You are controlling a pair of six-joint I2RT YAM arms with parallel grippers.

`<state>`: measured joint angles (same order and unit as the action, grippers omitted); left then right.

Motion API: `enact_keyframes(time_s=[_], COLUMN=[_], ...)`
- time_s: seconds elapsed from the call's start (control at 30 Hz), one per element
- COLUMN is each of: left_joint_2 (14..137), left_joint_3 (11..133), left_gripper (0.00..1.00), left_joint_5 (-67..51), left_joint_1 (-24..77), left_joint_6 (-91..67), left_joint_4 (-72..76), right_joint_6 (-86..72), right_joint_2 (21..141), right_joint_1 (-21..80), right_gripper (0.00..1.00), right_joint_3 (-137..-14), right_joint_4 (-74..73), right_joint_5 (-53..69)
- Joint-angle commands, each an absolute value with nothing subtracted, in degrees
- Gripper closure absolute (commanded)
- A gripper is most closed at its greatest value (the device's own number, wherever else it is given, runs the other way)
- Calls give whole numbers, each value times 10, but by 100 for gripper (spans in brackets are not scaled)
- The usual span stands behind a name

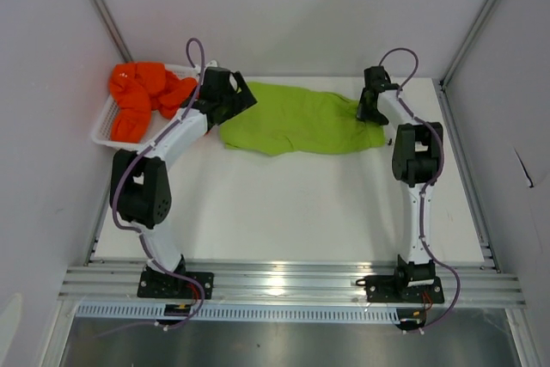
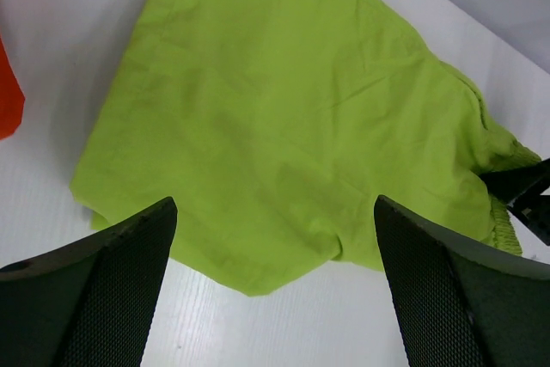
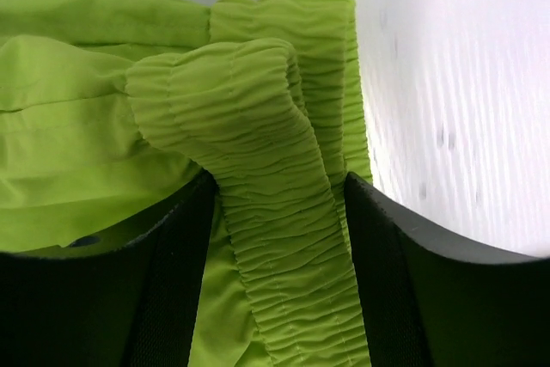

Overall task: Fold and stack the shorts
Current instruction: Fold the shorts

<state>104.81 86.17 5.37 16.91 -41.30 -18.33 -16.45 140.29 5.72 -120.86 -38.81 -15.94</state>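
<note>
My left hand (image 1: 241,99) is at the left end of the green shorts (image 1: 296,126), spread along the far side of the bench (image 1: 292,212); my right hand (image 1: 369,112) is at their right end. Orange shorts (image 1: 142,96) lie heaped in the white basket (image 1: 105,131), far left.

Two shorts: lime green pair (image 1: 296,126), orange pair (image 1: 142,96); one basket (image 1: 100,132); left claw (image 2: 275,204), right claw (image 3: 279,180).

White arms (image 1: 176,137), black joints (image 1: 142,191), black mesh-textured fingers (image 2: 103,298) — purple cables (image 1: 201,64) alongside.
</note>
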Motion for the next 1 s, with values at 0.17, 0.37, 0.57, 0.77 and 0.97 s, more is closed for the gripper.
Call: enact_keyframes(time_s=[0.17, 0.37, 0.57, 0.77, 0.97], left_joint_2=[931, 894, 912, 950, 1010], left_joint_3=[781, 725, 716, 718, 759], left_gripper=[3, 3, 4, 5, 7], left_joint_5=[69, 79, 69, 61, 58], left_joint_1=[226, 292, 358, 390, 423], left_joint_6=[-389, -381, -360, -345, -323], left_joint_4=[-149, -137, -139, -134, -149], right_joint_6=[-165, -209, -224, -261, -278], right_joint_2=[1201, 1045, 893, 802, 762], right_joint_1=[124, 165, 138, 87, 70], right_gripper=[36, 13, 8, 9, 8], right_joint_3=[-868, -706, -582, -457, -400], right_joint_4=[-400, -353, -273, -168, -120], right_joint_5=[-172, -154, -56, 89, 113])
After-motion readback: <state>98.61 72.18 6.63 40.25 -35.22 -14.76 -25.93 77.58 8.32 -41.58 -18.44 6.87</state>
